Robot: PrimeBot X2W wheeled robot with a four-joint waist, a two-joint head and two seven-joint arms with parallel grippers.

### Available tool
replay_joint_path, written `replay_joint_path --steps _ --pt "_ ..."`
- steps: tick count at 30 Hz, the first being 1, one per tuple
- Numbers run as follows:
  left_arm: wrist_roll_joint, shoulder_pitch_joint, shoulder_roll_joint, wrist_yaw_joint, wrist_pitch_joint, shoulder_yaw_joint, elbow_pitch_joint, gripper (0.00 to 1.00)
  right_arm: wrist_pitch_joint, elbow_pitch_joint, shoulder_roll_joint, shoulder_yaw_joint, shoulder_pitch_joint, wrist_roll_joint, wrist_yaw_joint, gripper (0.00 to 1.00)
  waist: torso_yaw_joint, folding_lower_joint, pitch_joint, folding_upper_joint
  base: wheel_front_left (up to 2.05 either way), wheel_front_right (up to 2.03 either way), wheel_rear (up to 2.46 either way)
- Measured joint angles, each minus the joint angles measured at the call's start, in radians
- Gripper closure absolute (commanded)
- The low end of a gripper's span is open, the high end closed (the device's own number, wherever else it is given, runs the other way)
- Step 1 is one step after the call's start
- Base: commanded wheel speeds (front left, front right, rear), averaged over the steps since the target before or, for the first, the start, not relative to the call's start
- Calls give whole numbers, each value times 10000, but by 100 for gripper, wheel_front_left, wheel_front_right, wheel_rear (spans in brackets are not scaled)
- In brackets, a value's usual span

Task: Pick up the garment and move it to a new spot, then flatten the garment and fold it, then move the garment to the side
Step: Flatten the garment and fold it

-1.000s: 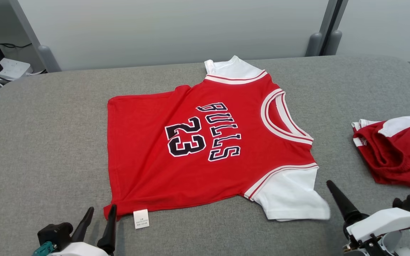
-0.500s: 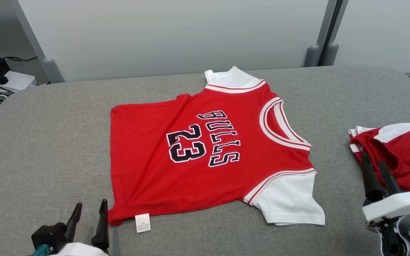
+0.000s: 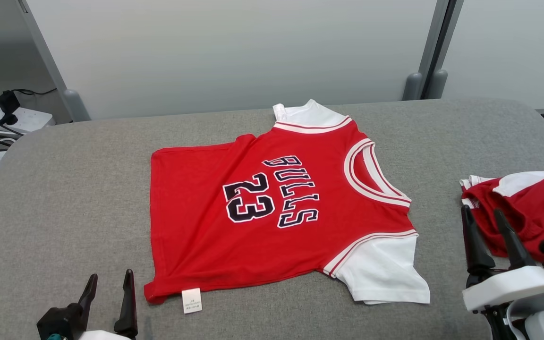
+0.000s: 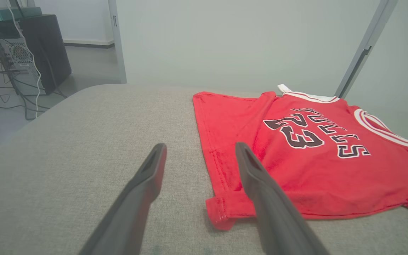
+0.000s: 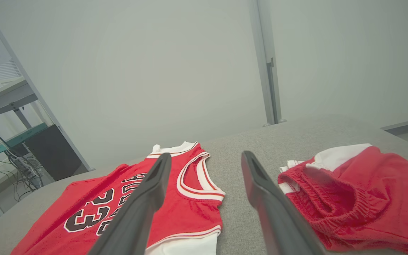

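Two grippers stand released, each with its long dark fingers spread and nothing between them. The left gripper (image 3: 111,277) hovers low at the near left of the grey fabric-covered table (image 3: 64,189), just beside the near hem corner of the red short-sleeved basketball jersey (image 3: 234,245). In its wrist view one finger crosses in front of that turned-up corner; whether it touches I cannot tell. The right gripper (image 3: 481,211) sits at the near right, apart from the jersey, its fingertips showing against the edge of the crumpled red-and-white shorts (image 3: 541,212); contact there cannot be told either.

The jersey lies spread flat in the middle of the table, front up, hem toward the robot's left and white-trimmed neckline toward its right, with black "BULLS 23" lettering across the chest. One white sleeve (image 3: 380,276) lies nearest the robot, the other at the far side. A small white care label (image 3: 191,300) pokes out at the near hem corner. Beyond the table's far left, a white power strip (image 3: 21,120) holds black cables.
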Motion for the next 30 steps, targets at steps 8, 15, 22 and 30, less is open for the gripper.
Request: replay_joint_path --steps 8,15,22,30 --pt "144 185 -2 288 0 -44 -343 0 0 -405 144 -15 547 -1578 0 0 47 0 -172 0 0 0 0" --pt "336 562 4 460 0 -132 -763 0 0 -694 247 -132 1047 -2692 2 0 117 0 -248 0 0 0 0" --pt "610 592 8 596 0 -337 -1258 0 0 -832 481 -366 1244 -3302 2 0 106 0 -184 0 0 0 0" --pt "688 824 12 738 0 -500 -1300 0 0 -825 506 -376 1277 -3373 2 0 56 0 -136 0 0 0 0"
